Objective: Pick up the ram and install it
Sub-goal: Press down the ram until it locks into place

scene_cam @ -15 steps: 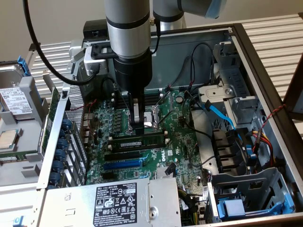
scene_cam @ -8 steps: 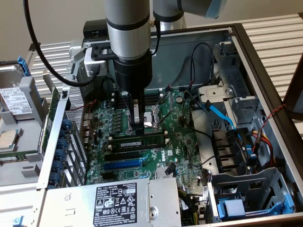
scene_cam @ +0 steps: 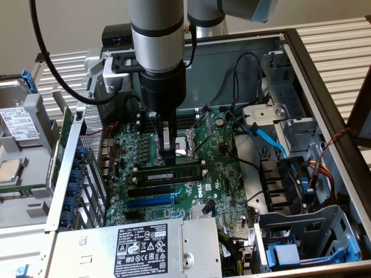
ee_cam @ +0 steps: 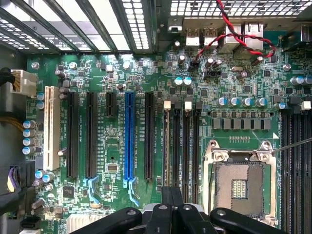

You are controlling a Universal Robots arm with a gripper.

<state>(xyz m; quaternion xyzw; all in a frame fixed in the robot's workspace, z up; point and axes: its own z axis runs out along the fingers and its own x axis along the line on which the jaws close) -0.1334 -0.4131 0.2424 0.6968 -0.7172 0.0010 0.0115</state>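
One open desktop computer case point(scene_cam: 316, 69) takes up most of the exterior view, with its green motherboard point(scene_cam: 223, 174) lying flat inside. A grey power supply point(scene_cam: 191, 249) with a printed label sits along the near edge. At the exterior view's left, a hard drive point(scene_cam: 16, 123) rests outside the case.

The robot arm point(scene_cam: 157, 46) comes straight down over the middle of the board. Just beside the gripper is the bare CPU socket point(scene_cam: 190, 143), with its metal frame open in the wrist view point(ee_cam: 239, 187).

On the other side of the gripper run several long slots. These are the blue slot point(scene_cam: 149, 202), a black expansion slot point(scene_cam: 152, 189) next to it, and then the row of memory slots point(ee_cam: 187, 146).

The ram point(scene_cam: 171, 175) stands on edge in the memory slot farthest from the socket, next to the black expansion slot. It lies level along that slot, with its green board and black chips facing the camera. In the wrist view it is a thin strip seen from above point(ee_cam: 167, 146).

The gripper point(scene_cam: 167, 157) is right at the ram's upper edge, about midway along its length. Its fingers point(ee_cam: 178, 209) are drawn fully together with no gap, and nothing is clamped between them. Their tips meet the top of the stick or hang just above it, and I cannot tell which.
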